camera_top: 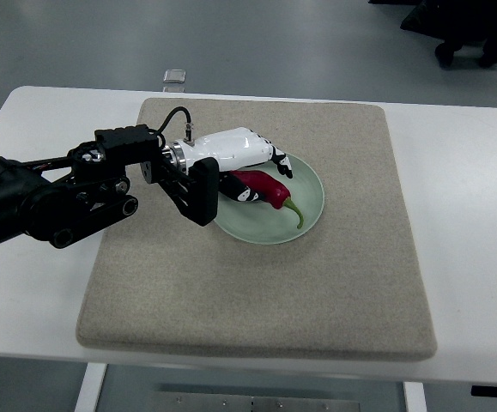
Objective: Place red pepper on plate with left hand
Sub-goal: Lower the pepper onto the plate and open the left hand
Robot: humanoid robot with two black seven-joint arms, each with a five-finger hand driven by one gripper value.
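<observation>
Tabletop (42,292), white, seen from above, carries a beige felt mat (257,292) on which we find the whole arrangement. Reading from the left, we see the black left arm (51,202) entering from the left edge and reaching across the mat's upper left part to end in the white left hand (235,159), which lies over the left part of the pale green plate (312,202). We note that the red pepper (263,187) lies within the plate, its body just under and beside the hand and its green stem (294,211) curving toward the plate's right rim. We cannot tell for certain whether the dark fingertips (282,165) are clamped on the pepper or merely touching it; they appear extended over its upper side rather than wrapped around it. We judge the placement essentially achieved, since the pepper rests on the plate; what remains, as far as we can see, is for the hand to let go fully and draw clear. Farther right, the mat and tabletop hold nothing else, and no right arm appears.
</observation>
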